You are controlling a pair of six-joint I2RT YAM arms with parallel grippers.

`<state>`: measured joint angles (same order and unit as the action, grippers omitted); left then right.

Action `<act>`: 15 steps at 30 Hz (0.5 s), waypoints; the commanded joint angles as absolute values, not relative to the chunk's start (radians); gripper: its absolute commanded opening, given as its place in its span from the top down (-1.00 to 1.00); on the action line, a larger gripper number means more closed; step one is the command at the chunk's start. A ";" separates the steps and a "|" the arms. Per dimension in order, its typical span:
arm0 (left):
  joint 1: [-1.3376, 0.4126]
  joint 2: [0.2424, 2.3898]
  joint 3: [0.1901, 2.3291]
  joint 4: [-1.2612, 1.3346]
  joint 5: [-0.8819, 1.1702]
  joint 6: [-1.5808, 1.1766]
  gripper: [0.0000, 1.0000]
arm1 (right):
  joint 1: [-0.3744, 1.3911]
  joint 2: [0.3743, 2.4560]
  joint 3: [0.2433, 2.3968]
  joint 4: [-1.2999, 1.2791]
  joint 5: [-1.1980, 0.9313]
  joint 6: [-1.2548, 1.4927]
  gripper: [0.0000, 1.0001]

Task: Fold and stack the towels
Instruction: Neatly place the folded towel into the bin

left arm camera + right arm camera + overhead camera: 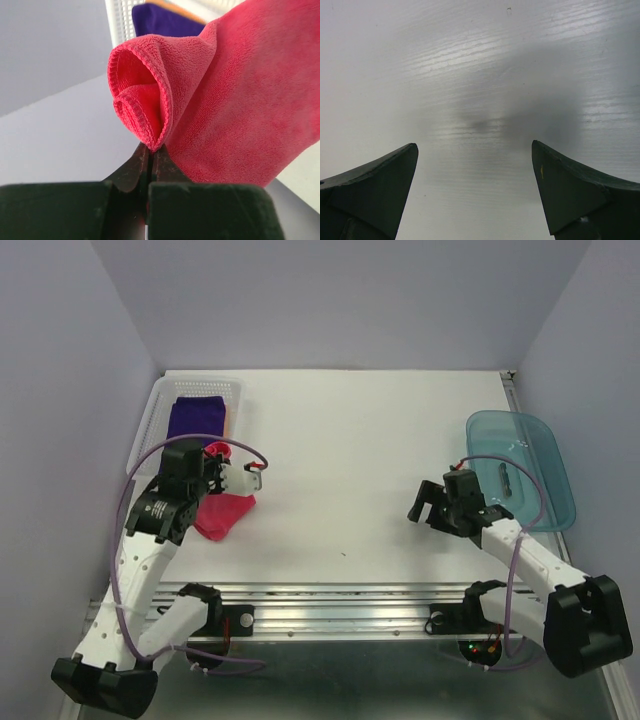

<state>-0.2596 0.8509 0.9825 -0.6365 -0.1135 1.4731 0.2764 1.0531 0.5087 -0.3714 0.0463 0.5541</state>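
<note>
Pink-red towel (225, 100) first: it hangs bunched from your left gripper (151, 155), which is clenched on a rolled bit of hem right at the fingertips. From above, its lower end shows just in front of the basket (150, 420). I cannot tell whether that end bears weight on the table, only brushes the surface or hangs clear of it.

The pinch looks shallow, so move slowly. A quick swing could pull the hem out.

This towel is probably folded already and goes onto the stack in the basket. Carry it to the basket and lay it on the purple towel. Do not drop it in a pile. The hem is curled over on itself in the left wrist view, so expect to smooth that corner once it is down.

The purple towel (197, 415) lies in the basket at the far left. The orange towel (226, 418) shows only as a strip along its edge.

Your right gripper (425, 502) hovers wide open over bare table, near the teal tub (555, 465) and holding nothing. Leave it where it is; the left arm can place the towel alone.
</note>
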 commanded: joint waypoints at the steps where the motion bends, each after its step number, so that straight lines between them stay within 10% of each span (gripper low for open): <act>1: -0.212 0.816 1.023 -0.586 -0.157 1.587 1.00 | 0.282 1.069 0.572 -0.310 0.055 0.549 -1.00; 15: 0.072 0.997 1.048 -0.192 0.067 1.724 1.00 | 0.282 1.106 0.586 -0.276 0.055 0.551 -1.00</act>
<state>0.0387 0.9611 1.0027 -0.4194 -0.0307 1.6871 0.2764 1.0977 0.5240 -0.3279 0.0456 0.5537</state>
